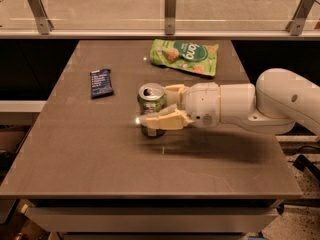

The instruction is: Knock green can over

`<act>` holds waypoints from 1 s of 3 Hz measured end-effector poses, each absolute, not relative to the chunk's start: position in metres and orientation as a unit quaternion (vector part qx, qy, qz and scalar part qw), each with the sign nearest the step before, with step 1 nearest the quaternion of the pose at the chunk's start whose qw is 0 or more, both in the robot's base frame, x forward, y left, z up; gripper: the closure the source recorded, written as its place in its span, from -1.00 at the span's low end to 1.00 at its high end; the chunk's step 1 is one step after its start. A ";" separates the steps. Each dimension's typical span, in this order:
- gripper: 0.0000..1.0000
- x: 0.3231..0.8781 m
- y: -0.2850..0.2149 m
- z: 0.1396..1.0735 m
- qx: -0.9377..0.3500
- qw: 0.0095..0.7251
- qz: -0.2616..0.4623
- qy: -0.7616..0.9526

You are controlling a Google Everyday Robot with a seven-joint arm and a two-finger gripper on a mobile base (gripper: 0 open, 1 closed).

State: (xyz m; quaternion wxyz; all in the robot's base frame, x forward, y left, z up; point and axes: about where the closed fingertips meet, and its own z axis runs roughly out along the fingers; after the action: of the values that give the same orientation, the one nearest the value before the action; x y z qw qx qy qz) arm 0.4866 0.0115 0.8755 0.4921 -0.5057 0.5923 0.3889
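Note:
The green can (151,94) stands upright near the middle of the brown table (95,154), its silver top showing. My gripper (155,104) reaches in from the right on a white arm (250,106). Its pale fingers are spread and straddle the can. The near finger (165,120) crosses in front of the can's lower body, and the far finger (175,89) lies behind it on the right. The can's lower front is partly hidden by the near finger.
A flat green snack bag (185,56) lies at the back of the table. A dark blue wrapped bar (101,82) lies left of the can. A glass railing with metal posts (170,4) runs behind the table.

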 end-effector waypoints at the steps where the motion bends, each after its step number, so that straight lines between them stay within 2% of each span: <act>1: 0.38 0.486 0.014 0.876 -0.507 0.492 0.389 0.591; 2: 0.84 0.485 0.016 0.877 -0.509 0.491 0.390 0.590; 3: 1.00 0.484 0.017 0.878 -0.510 0.491 0.390 0.589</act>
State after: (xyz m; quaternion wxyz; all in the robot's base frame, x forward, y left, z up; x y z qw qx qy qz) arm 0.4843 0.0175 0.8777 0.4906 -0.5103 0.5888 0.3902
